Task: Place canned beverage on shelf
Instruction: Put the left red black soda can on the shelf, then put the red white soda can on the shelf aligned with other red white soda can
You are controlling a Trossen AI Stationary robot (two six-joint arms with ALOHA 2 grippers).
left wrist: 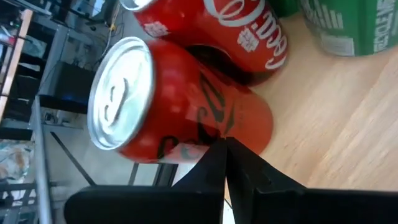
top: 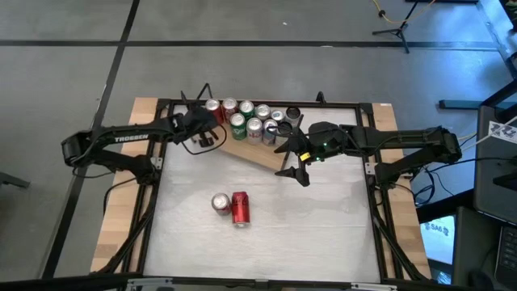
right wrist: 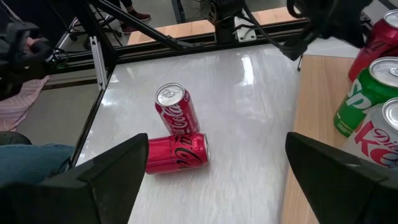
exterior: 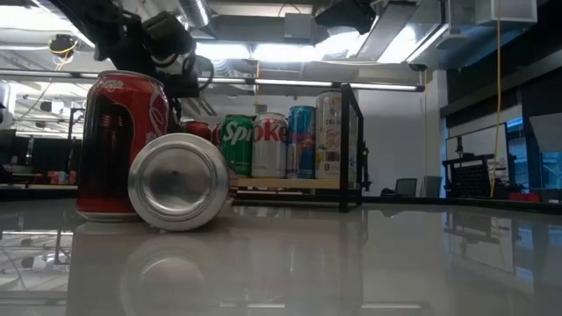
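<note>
The shelf (top: 250, 152) stands slantwise at the table's far side and carries several upright cans. At its left end, my left gripper (left wrist: 225, 146) is shut, its tips right at the side of a red can (left wrist: 180, 106) that stands on the board by its base. My right gripper (top: 292, 166) hangs open above the shelf's near right edge with nothing between its fingers (right wrist: 211, 180). On the tabletop, one red can (top: 220, 202) stands upright and another red can (top: 241, 208) lies on its side beside it. My left gripper's shut fingertips (left wrist: 219, 155) stand at the side wall (left wrist: 214, 127) of the red can, about halfway up, coming slanting down from the table's left. I cannot tell whether they touch it. The can stands upright on the shelf's wood (left wrist: 336, 124).
Green, silver and red cans (top: 252, 121) crowd the shelf's far part. A black frame (top: 161, 162) runs around the white tabletop. Open tabletop lies to the right of the two loose cans (right wrist: 177, 134). A person's sleeve (right wrist: 18, 99) shows beyond the table.
</note>
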